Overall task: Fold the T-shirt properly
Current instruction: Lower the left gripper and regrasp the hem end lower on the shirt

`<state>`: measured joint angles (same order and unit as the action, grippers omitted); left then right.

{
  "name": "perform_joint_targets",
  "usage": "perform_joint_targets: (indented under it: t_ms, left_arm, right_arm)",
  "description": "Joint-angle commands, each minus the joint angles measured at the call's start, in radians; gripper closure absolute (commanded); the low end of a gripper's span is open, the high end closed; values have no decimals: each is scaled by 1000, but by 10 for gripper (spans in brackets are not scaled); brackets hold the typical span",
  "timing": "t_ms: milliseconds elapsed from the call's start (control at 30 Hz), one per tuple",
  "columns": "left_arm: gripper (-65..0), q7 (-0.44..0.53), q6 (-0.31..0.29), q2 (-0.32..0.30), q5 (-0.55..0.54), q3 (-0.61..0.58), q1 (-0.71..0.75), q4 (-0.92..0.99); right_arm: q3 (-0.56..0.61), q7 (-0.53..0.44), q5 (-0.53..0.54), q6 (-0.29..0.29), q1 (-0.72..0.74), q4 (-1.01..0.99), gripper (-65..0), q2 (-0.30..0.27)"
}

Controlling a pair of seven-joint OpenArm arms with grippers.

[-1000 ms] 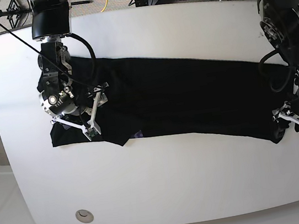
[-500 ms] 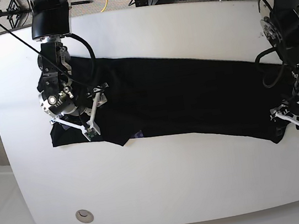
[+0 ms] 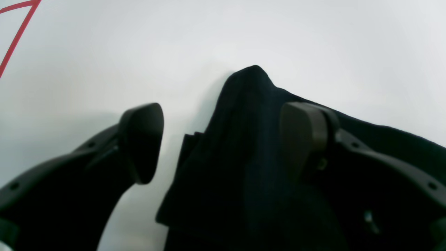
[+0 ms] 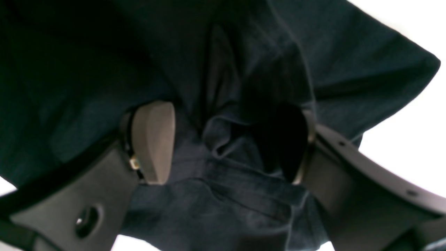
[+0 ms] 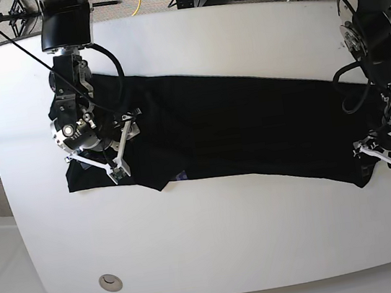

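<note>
Two arms work a black T-shirt [image 5: 237, 130] stretched across the white tabletop [image 5: 217, 249]. At the picture's left, the right end effector [image 5: 124, 148] is spread wide over bunched cloth. At the far end, the left end effector [image 5: 380, 157] straddles the shirt's corner, also spread.

The T-shirt [image 5: 244, 132], plain black soft cloth, lies spread in a long slanted band across the white table [image 5: 218, 253], rumpled into small folds at both ends.
</note>
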<state>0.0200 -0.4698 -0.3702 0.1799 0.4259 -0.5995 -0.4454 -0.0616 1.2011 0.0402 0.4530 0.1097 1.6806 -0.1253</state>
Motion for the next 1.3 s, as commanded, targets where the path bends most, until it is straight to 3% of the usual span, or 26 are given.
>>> perform_joint_targets:
  t_ms: [0, 1267]
  left_arm:
    - [-488, 25, 3, -14, -12, -2, -30, 13]
    - [-488, 27, 7, 13, -13, -43, -37, 43]
  right_arm:
    - [-4, -14, 3, 7, 9, 20, -436, -4]
    - [-4, -14, 5, 7, 3, 19, -436, -4]
